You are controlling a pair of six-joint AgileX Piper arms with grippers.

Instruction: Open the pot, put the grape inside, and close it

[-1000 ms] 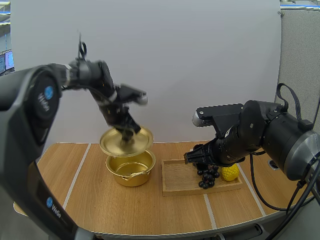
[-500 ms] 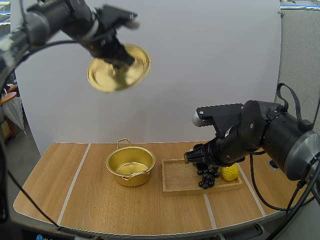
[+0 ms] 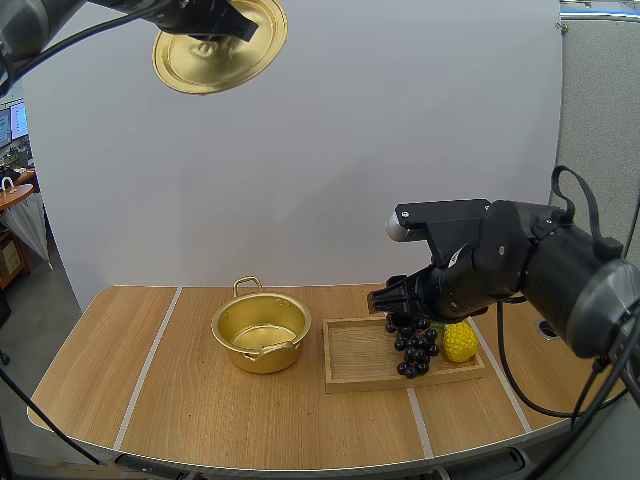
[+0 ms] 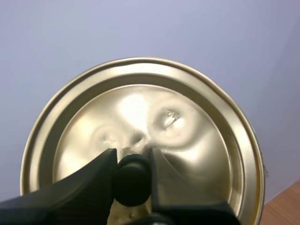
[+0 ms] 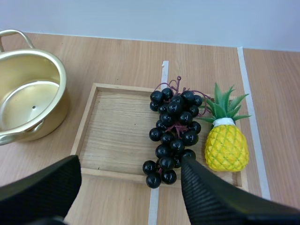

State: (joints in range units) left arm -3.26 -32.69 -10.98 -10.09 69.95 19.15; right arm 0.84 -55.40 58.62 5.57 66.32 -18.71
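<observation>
The gold lid (image 3: 220, 45) hangs tilted high above the table's left side, top toward the high camera. My left gripper (image 4: 132, 169) is shut on the lid's black knob (image 4: 132, 182), with the lid (image 4: 187, 136) right behind the fingers. The gold pot (image 3: 261, 333) stands open and empty on the table, and it also lies beside the tray in the right wrist view (image 5: 28, 101). A dark bunch of grapes (image 3: 413, 350) lies in the wooden tray (image 3: 350, 365). My right gripper (image 5: 126, 187) hovers open above the tray (image 5: 117, 136), the grapes (image 5: 173, 136) lying just beyond its fingers.
A yellow toy pineapple (image 3: 459, 343) lies in the tray right of the grapes, touching them (image 5: 226, 145). Pale tape lines cross the wooden tabletop (image 3: 150, 380). The pot stands just left of the tray.
My left arm has lifted the lid from just above the pot to high overhead. My right arm has shifted slightly over the tray; the grapes have not moved.
</observation>
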